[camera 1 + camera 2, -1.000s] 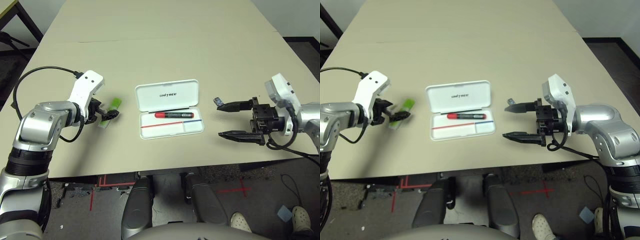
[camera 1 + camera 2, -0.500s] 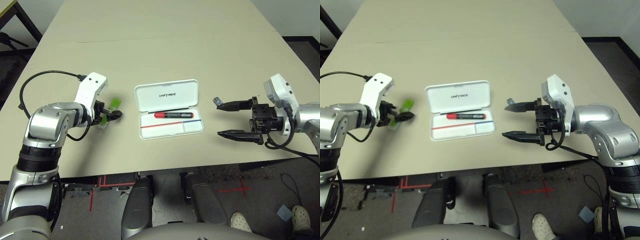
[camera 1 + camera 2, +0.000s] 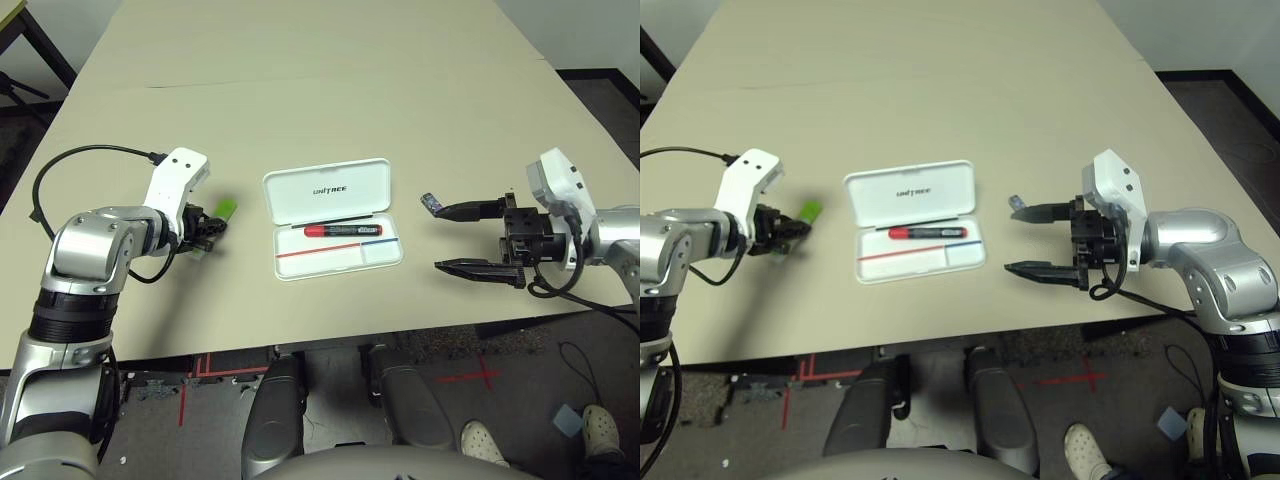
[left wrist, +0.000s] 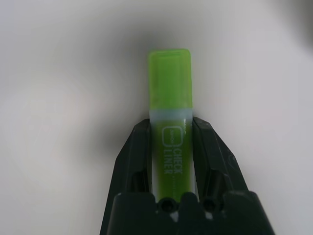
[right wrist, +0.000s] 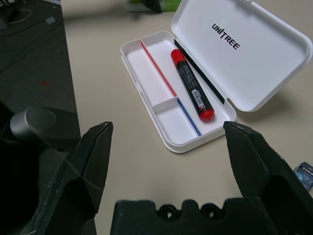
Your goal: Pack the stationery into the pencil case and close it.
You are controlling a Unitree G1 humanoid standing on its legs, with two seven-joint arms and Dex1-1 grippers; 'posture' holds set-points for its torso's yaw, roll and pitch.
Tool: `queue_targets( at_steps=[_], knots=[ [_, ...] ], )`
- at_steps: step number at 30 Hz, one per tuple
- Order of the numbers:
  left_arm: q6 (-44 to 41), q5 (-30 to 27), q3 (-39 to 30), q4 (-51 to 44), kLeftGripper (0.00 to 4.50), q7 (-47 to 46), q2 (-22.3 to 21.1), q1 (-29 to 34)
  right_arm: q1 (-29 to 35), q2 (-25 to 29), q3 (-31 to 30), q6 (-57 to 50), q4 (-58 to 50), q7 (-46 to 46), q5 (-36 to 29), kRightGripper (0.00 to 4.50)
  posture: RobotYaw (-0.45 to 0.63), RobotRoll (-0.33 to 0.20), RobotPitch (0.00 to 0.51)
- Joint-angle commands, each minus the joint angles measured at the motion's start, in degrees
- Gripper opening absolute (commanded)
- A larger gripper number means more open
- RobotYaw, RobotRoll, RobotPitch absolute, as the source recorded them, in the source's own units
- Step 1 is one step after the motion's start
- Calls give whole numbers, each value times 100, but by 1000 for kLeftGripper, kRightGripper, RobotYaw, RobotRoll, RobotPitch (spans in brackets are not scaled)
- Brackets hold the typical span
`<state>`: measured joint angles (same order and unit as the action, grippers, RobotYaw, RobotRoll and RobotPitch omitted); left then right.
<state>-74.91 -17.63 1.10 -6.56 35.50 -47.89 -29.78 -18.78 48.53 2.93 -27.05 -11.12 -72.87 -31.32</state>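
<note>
The white pencil case (image 3: 331, 219) lies open in the middle of the table, its lid laid back. A red marker with a black middle (image 3: 342, 230) rests inside it, also seen as the red marker (image 5: 192, 91). Left of the case lies the lime-green highlighter (image 3: 219, 213). My left gripper (image 3: 207, 228) is shut on the highlighter (image 4: 169, 107), one black finger on each side of its barrel. A tiny dark blue-grey block (image 3: 430, 202) sits right of the case, by the far finger of my right gripper (image 3: 455, 239), which stands open with nothing in it.
The beige table (image 3: 320, 90) stretches far beyond the case. A black cable (image 3: 70, 165) loops from my left forearm. The table's front edge runs just below both grippers, with dark floor and red tape marks (image 3: 205, 362) beneath.
My left gripper's fingers have closed onto the highlighter, having stood wide around it a second ago. The right gripper has kept its place and stayed open.
</note>
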Motion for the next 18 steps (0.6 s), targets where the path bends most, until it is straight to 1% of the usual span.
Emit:
queue_targets(
  at_steps=[1, 5, 11, 15, 18],
  knots=[
    [45, -230, 297, -379, 1085, 517, -504, 57, -11, -15, -100, 73, 41, -27, 53, 4500, -48, 0, 206],
    [413, -537, 523, -914, 1085, 1328, -1160, 51, -37, -23, -125, 120, 101, -51, 72, 4500, -43, 0, 202],
    [1081, -854, 689, -1622, 1085, 2308, -1747, 131, -89, -34, -169, 186, 184, -66, 103, 4500, -45, 0, 197],
    [1359, -956, 816, -2035, 1085, 2716, -1993, 203, -122, -41, -197, 228, 224, -56, 117, 4500, -47, 0, 195],
    [1481, -963, 922, -2247, 1085, 2860, -2042, 179, -129, -41, -213, 246, 234, -50, 129, 4500, -52, 0, 193]
  ],
)
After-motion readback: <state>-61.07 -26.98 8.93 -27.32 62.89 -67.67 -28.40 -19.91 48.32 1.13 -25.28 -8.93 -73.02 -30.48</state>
